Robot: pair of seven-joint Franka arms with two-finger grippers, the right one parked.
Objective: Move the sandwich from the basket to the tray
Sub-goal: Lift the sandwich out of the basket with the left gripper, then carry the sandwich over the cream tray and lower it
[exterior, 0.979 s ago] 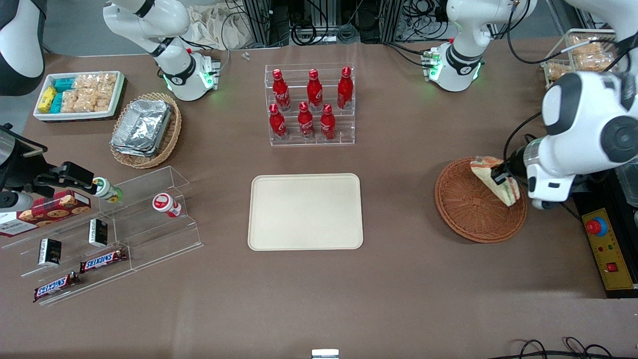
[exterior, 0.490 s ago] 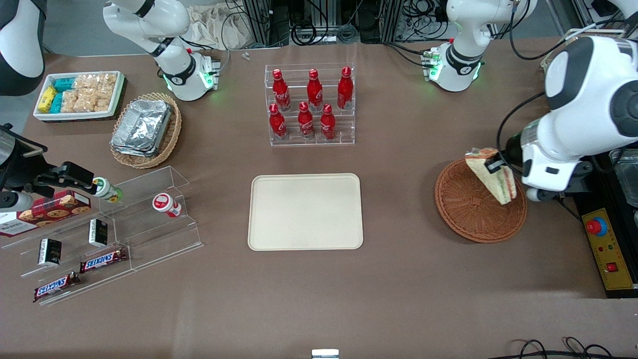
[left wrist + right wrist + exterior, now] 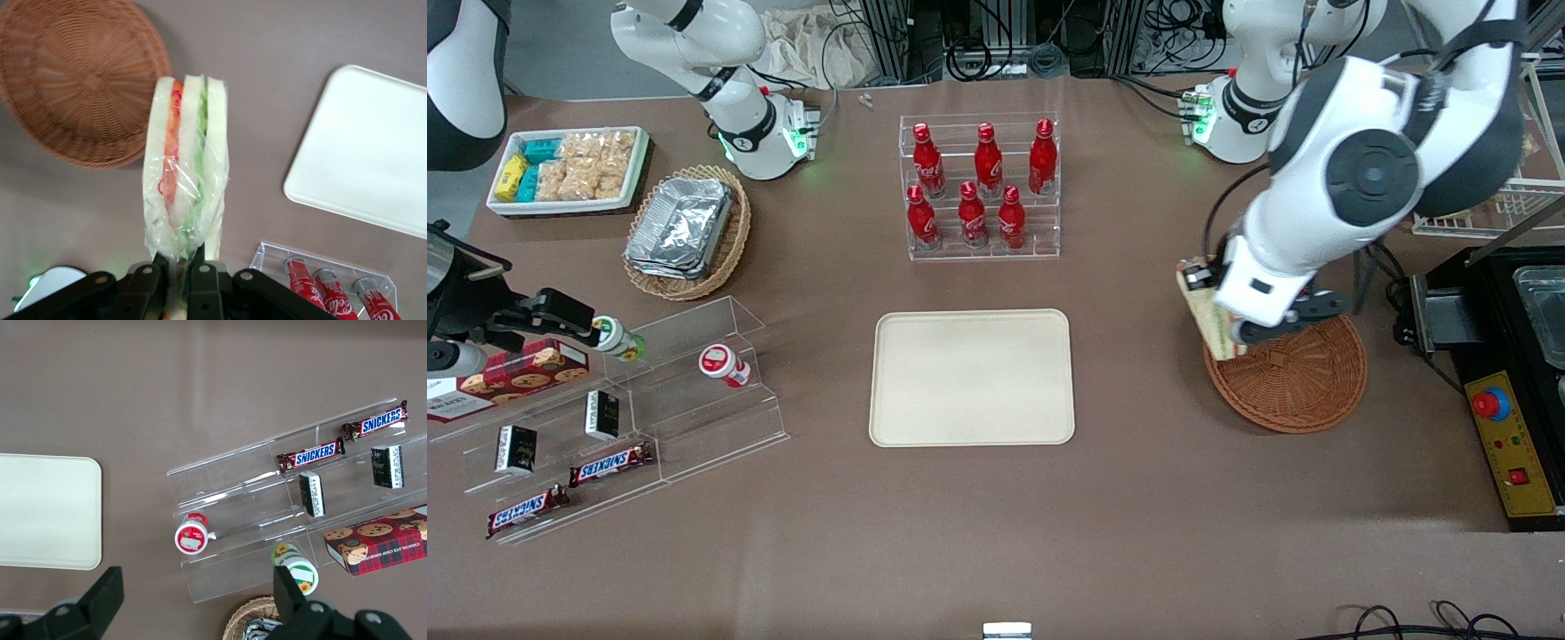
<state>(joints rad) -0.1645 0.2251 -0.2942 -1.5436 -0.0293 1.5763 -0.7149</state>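
My left gripper [image 3: 179, 263] is shut on the wrapped sandwich [image 3: 183, 173], a wedge of pale bread with red and green filling, and holds it in the air. In the front view the gripper [image 3: 1208, 293] carries the sandwich [image 3: 1205, 318] over the rim of the reddish-brown wicker basket [image 3: 1294, 378] on the side toward the tray; the arm hides most of it. The basket [image 3: 80, 73] holds nothing. The cream tray [image 3: 972, 376] lies bare at the table's middle, also in the left wrist view [image 3: 367, 150] and the right wrist view [image 3: 47, 510].
A clear rack of red bottles [image 3: 981, 188] stands farther from the front camera than the tray. A tan basket of foil containers [image 3: 687, 231], a white bin of snacks [image 3: 567, 169] and a clear stepped shelf of snacks [image 3: 618, 418] lie toward the parked arm's end. A control box [image 3: 1507, 440] sits beside the basket.
My left gripper has lifted the sandwich out of the basket and carried it toward the tray, from over the basket's outer edge to its tray-side rim. The arm has swung with it.
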